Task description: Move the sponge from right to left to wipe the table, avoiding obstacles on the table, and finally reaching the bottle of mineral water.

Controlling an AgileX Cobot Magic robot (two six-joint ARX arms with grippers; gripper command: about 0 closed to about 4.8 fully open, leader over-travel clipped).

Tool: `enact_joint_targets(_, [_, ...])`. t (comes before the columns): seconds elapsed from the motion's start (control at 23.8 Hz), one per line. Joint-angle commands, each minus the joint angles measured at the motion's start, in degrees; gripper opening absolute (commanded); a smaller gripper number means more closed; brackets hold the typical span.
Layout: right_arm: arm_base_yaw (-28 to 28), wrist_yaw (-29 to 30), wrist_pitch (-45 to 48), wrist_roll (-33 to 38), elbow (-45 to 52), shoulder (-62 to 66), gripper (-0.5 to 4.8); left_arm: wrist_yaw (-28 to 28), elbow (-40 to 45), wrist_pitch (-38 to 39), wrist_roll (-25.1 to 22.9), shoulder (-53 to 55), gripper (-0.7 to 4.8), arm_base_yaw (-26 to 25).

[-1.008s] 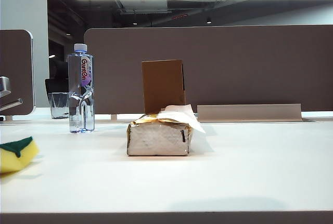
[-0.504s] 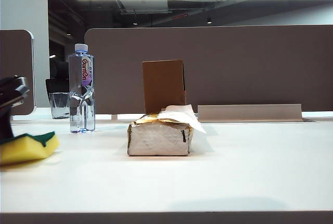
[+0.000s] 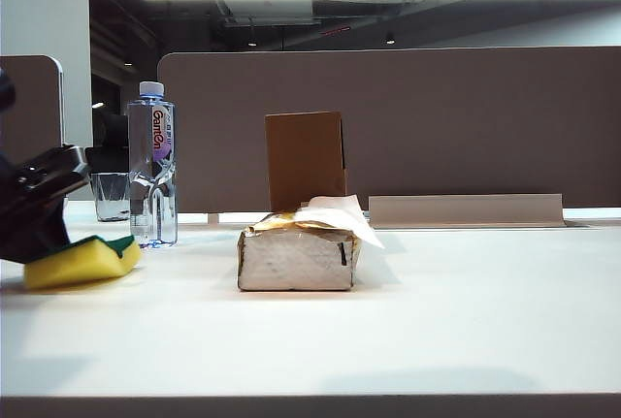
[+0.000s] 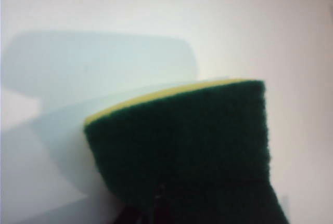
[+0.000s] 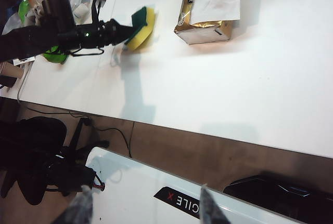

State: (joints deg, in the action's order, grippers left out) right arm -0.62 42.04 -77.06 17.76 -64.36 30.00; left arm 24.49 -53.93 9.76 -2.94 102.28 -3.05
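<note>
Two grippers logged. Left gripper [image 3: 58, 234] at far left of bench [image 3: 437, 321] in exterior view, clamped tight on sponge [image 3: 82, 260]; yellow foam down on bench surface, green scouring layer up. Sponge just short of bottle of mineral water [image 3: 152, 166], slightly nearer the camera; contact between them not resolvable. Short clear glass [image 3: 110, 195] behind bottle. Tissue pack [image 3: 298, 255] mid-bench, well apart from sponge, white tissue protruding on top. Cardboard box [image 3: 305, 159] upright directly behind pack. Brown divider panel [image 3: 466, 117] along far edge. Right gripper [image 5: 143, 208] off the bench, beyond its near edge, fingers partly spread, holding nothing.
</note>
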Motion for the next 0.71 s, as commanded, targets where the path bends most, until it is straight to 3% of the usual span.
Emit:
enact_joint_targets(0.04, [-0.04, 0.09, 0.61, 0.42, -0.22, -0.02, 2.64, -7.32, -4.0, 3.13, 0.0, 6.32, -0.06, -0.22])
enact_joint_targets(0.5, [-0.04, 0.07, 0.59, 0.52, -0.22, 0.0, 2.64, -7.34, -19.85, 6.21, 0.46, 15.67, -0.06, -0.22])
enact_joint_targets(0.71, [-0.04, 0.11, 0.55, 0.74, -0.22, -0.02, 2.64, -7.43, -22.77, 7.72, 0.61, 17.22, -0.06, -0.22])
